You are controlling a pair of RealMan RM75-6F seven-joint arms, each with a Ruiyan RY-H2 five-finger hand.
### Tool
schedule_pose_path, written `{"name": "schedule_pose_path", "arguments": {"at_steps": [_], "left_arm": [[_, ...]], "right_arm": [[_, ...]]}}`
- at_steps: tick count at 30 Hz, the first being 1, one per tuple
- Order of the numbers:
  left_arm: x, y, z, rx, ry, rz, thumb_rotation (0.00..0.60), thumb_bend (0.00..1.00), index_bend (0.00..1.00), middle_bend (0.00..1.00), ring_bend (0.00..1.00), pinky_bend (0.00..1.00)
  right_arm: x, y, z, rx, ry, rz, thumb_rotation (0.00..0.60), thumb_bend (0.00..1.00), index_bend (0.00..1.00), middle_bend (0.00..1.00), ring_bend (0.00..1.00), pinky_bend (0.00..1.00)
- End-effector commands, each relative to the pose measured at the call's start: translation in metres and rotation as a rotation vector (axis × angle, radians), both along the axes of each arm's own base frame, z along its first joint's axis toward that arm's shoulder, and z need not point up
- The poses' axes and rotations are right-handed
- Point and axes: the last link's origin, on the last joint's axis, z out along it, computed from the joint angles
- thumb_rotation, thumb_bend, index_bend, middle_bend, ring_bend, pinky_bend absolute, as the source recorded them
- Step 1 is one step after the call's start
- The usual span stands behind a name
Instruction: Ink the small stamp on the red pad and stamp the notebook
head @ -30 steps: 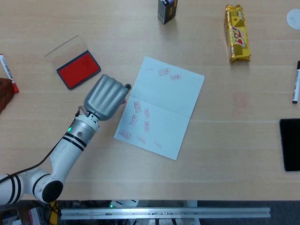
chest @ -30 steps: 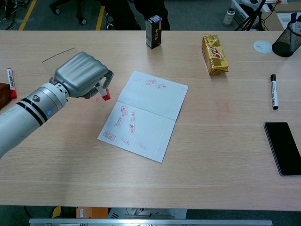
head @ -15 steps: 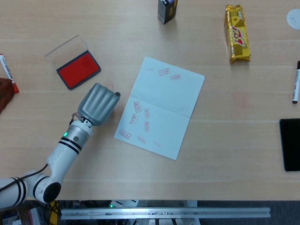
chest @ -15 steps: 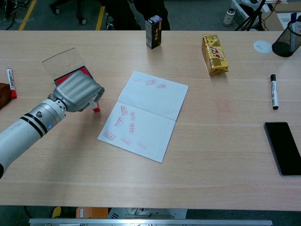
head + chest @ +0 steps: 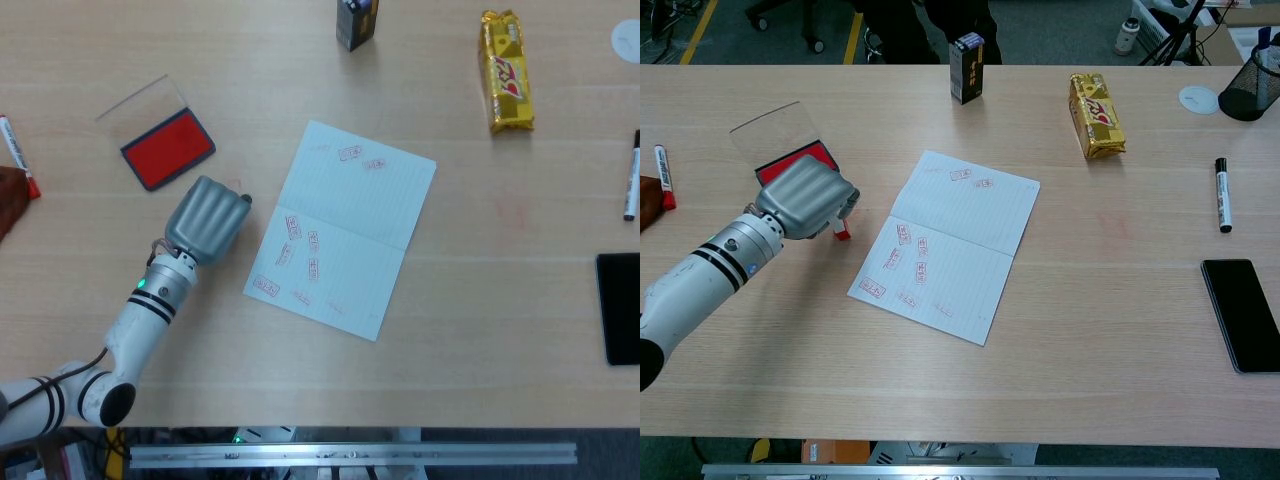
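Observation:
The open notebook [image 5: 345, 225] [image 5: 950, 240] lies at mid-table, its pages bearing several red stamp marks. The red ink pad [image 5: 168, 148] [image 5: 790, 160] sits to its upper left with a clear lid [image 5: 140, 100] folded back. My left hand [image 5: 207, 218] [image 5: 805, 198] is between pad and notebook, fingers curled over the small stamp [image 5: 842, 233]. The stamp's red base shows below the fingers, at or just above the tabletop and left of the notebook's edge. The head view hides the stamp under the hand. My right hand is in neither view.
A black box [image 5: 356, 22] and a yellow snack pack [image 5: 505, 70] stand at the back. A marker [image 5: 631, 190] and a black phone [image 5: 620, 308] lie at the right, a red marker [image 5: 17, 155] at the far left. A mesh cup [image 5: 1252, 90] is at the right corner.
My left hand has drawn back left from the notebook's edge and sunk toward the table with the stamp. It has barely moved in the last half second.

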Motion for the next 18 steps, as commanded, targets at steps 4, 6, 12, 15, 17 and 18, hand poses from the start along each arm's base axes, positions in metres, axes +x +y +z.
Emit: {"name": "schedule_pose_path", "arguments": {"at_steps": [4, 6, 12, 15, 17, 18], "left_arm": [[0.001, -0.0005, -0.001, 0.001, 0.006, 0.008, 0.6, 0.34, 0.5, 1.0, 1.0, 1.0], [0.0013, -0.001, -0.0009, 0.001, 0.008, 0.009, 0.6, 0.34, 0.48, 1.0, 1.0, 1.0], [0.0018, -0.0027, -0.0001, 0.002, 0.022, 0.02, 0.6, 0.34, 0.42, 1.0, 1.0, 1.0], [0.0025, -0.0025, 0.0022, 0.006, 0.02, 0.025, 0.6, 0.34, 0.41, 1.0, 1.0, 1.0], [0.0031, -0.0021, 0.0053, 0.011, 0.017, 0.028, 0.6, 0.34, 0.39, 1.0, 1.0, 1.0], [0.0032, -0.002, 0.0068, 0.012, 0.016, 0.03, 0.6, 0.34, 0.39, 1.0, 1.0, 1.0]], "right_arm": [[0.0005, 0.0006, 0.0007, -0.003, 0.002, 0.0, 0.6, 0.31, 0.23, 0.35, 0.23, 0.26], [0.0008, 0.0009, 0.001, -0.004, 0.003, 0.001, 0.6, 0.31, 0.23, 0.35, 0.23, 0.26], [0.0011, 0.0017, 0.0004, -0.004, 0.002, 0.002, 0.6, 0.31, 0.23, 0.35, 0.23, 0.26], [0.0013, 0.0019, 0.0009, -0.007, 0.001, 0.003, 0.6, 0.31, 0.23, 0.35, 0.23, 0.26], [0.0014, 0.0021, 0.0015, -0.009, 0.002, 0.003, 0.6, 0.31, 0.23, 0.35, 0.23, 0.26], [0.0015, 0.0021, 0.0016, -0.009, 0.002, 0.004, 0.6, 0.31, 0.23, 0.35, 0.23, 0.26]]}}
